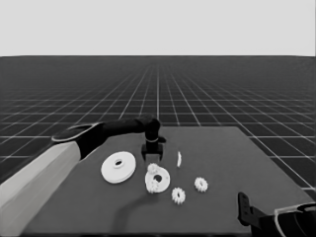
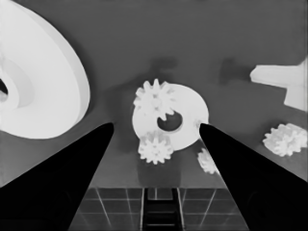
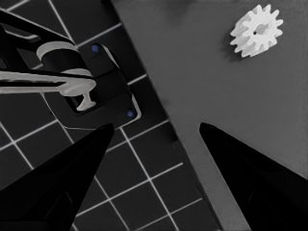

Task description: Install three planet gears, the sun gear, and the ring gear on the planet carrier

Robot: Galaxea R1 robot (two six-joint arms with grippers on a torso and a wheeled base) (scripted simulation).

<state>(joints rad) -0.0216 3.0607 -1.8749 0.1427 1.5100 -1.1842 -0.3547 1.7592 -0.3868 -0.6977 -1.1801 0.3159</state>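
The smaller round part, the planet carrier, lies mid-table. One planet gear sits on it beside the hole, and a second overlaps its rim. Two more gears lie loose to its right. To its left rests the larger round part, the ring gear. My left gripper hangs open just behind and above the carrier, holding nothing. At the lower right corner my right gripper waits open and empty.
A thin white piece stands right of the left gripper. In the right wrist view a loose gear lies near the table's edge, with dark machinery and the floor grid beyond. The left arm's pale part fills the lower left.
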